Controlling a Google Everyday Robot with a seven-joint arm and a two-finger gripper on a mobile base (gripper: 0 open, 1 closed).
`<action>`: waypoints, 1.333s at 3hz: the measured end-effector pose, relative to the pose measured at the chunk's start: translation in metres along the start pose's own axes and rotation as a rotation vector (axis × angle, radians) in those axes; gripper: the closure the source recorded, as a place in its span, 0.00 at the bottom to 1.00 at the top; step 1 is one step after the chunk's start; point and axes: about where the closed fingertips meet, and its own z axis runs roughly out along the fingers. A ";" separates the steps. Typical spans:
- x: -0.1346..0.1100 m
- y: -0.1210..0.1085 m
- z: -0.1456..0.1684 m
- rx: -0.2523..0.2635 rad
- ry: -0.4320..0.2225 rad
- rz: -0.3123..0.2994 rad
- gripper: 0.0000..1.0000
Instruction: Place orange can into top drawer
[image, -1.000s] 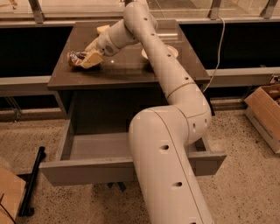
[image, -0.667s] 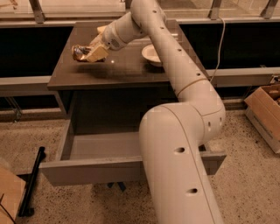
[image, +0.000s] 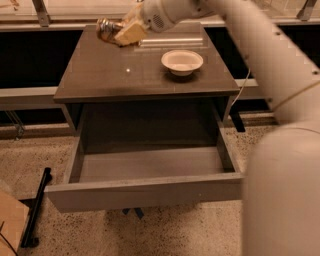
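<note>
My gripper (image: 117, 31) is high over the back left of the cabinet top (image: 110, 75), shut on the orange can (image: 106, 28). The can is shiny, with an orange-brown and silver label, and lies tilted on its side between the pale yellow fingers (image: 129, 34), lifted off the surface. The top drawer (image: 145, 190) is pulled wide open below the cabinet front, and its light grey interior shows nothing inside. My white arm runs from the right foreground up to the gripper.
A white bowl (image: 182, 61) stands on the cabinet top, right of centre. A cardboard box corner (image: 10, 225) and a black bar (image: 36, 207) lie on the speckled floor to the left. A dark ledge runs behind the cabinet.
The gripper has lifted the can off the cabinet top and carried it higher and toward the back. The arm has shifted to the right, so the cabinet and the open drawer are less hidden.
</note>
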 end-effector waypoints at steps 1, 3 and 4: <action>-0.041 0.049 -0.090 0.090 -0.045 0.026 1.00; 0.018 0.129 -0.084 -0.003 0.032 0.184 1.00; 0.025 0.135 -0.085 -0.041 0.060 0.210 1.00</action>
